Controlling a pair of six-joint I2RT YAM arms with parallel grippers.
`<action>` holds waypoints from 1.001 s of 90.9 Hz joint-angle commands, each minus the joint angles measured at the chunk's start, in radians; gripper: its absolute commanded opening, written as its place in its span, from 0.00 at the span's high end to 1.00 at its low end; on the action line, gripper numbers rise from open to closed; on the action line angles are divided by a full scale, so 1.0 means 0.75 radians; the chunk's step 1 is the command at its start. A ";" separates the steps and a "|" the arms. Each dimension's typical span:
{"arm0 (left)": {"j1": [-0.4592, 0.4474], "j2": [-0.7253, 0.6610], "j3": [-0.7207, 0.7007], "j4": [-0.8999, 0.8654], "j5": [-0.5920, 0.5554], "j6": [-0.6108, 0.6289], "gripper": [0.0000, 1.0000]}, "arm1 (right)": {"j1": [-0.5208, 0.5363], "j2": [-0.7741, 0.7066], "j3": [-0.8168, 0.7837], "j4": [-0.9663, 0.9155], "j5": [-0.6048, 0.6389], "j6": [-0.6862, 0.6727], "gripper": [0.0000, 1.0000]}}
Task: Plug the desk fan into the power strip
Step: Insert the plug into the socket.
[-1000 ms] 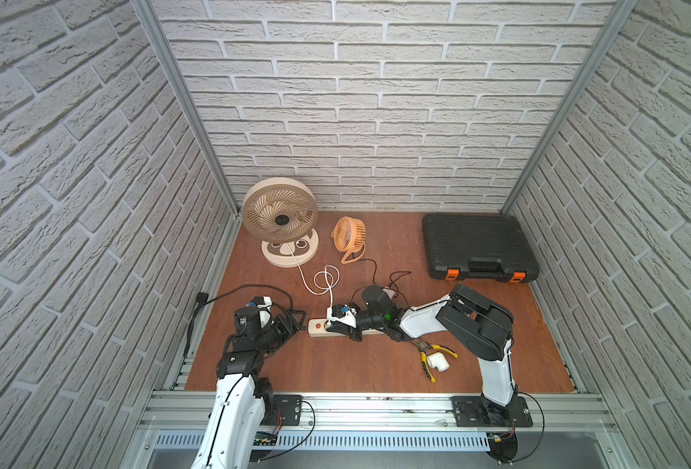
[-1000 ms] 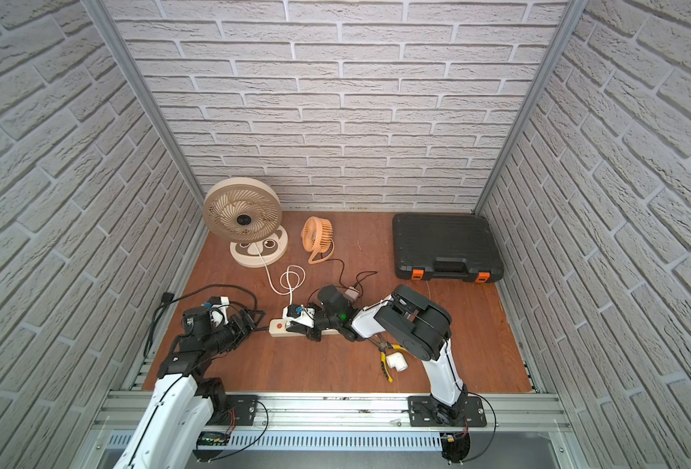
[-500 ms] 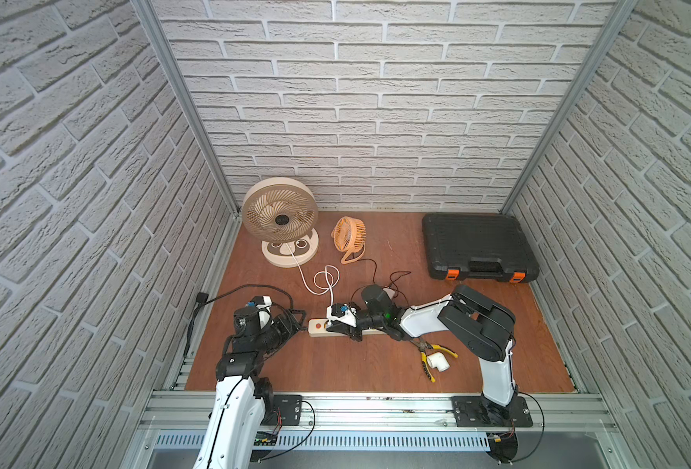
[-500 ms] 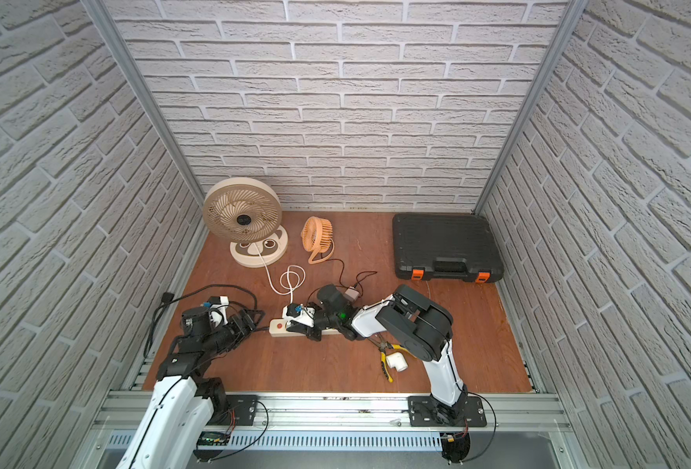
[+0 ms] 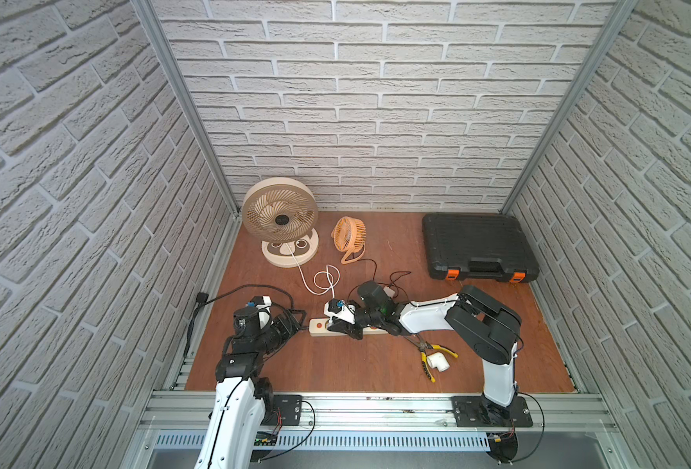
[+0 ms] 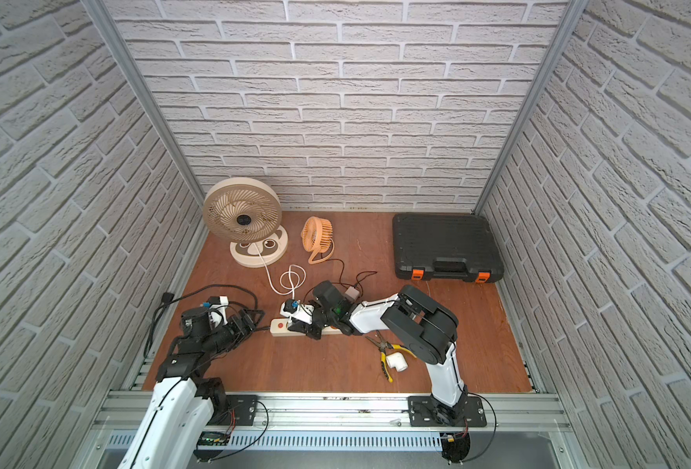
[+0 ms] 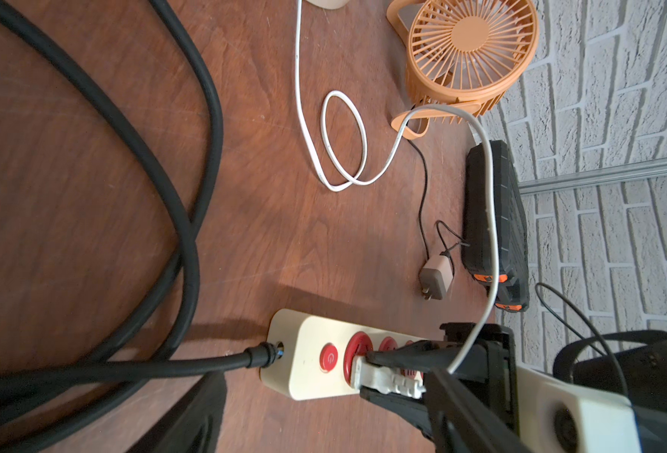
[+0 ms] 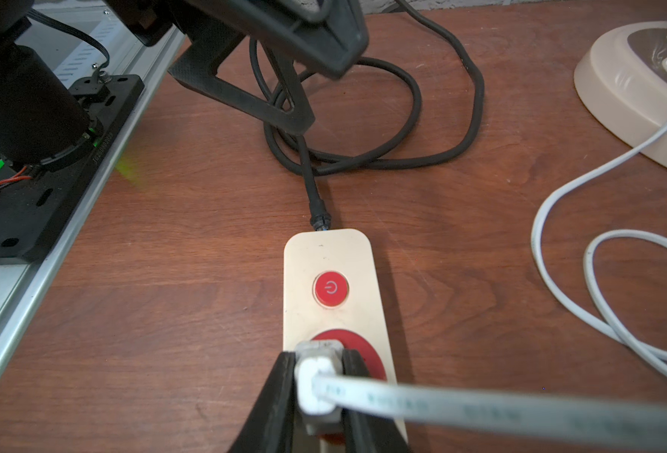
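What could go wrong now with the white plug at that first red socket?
The power strip lies unheld, the open left gripper apart from it near its black cord, so pushing may slide it. The right gripper pinches the white plug by its sides; its white cord could tug it askew.

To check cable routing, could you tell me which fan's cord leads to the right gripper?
The large cream fan: its white cord ends in the plug in the right gripper; the orange fan has a black cord ending at a loose adapter.
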State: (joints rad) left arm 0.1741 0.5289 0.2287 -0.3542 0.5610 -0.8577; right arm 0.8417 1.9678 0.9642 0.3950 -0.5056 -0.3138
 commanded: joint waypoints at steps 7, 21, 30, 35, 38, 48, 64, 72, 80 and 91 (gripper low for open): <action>0.011 -0.009 0.016 0.010 0.007 0.007 0.16 | -0.047 0.029 -0.055 -0.396 0.248 0.021 0.72; 0.011 -0.006 0.016 0.011 0.007 0.005 0.16 | -0.046 0.023 -0.037 -0.402 0.255 0.036 0.70; 0.010 -0.007 0.018 0.011 0.009 0.005 0.16 | -0.046 0.022 -0.026 -0.407 0.261 0.051 0.70; 0.011 -0.007 0.020 0.012 0.010 0.004 0.16 | -0.044 -0.024 -0.022 -0.412 0.263 0.055 0.69; 0.010 -0.008 0.021 0.011 0.011 0.004 0.16 | -0.044 -0.034 -0.022 -0.412 0.264 0.060 0.69; 0.011 -0.012 0.024 0.008 0.013 0.002 0.16 | -0.044 -0.078 -0.021 -0.426 0.268 0.064 0.67; 0.009 -0.024 0.030 0.002 0.022 -0.005 0.16 | -0.045 -0.165 -0.029 -0.462 0.277 0.060 0.63; 0.011 -0.037 0.036 -0.005 0.029 -0.006 0.15 | -0.045 -0.215 -0.043 -0.480 0.291 0.060 0.58; 0.010 -0.056 0.042 -0.016 0.038 -0.009 0.13 | -0.044 -0.279 -0.078 -0.482 0.304 0.066 0.52; 0.009 -0.088 0.044 -0.021 0.056 -0.029 0.11 | -0.044 -0.379 -0.115 -0.507 0.310 0.077 0.34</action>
State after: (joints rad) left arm 0.1741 0.4873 0.2298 -0.3717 0.5770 -0.8692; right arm 0.8124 1.7679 0.9062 0.0685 -0.3019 -0.2672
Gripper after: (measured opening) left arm 0.881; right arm 0.605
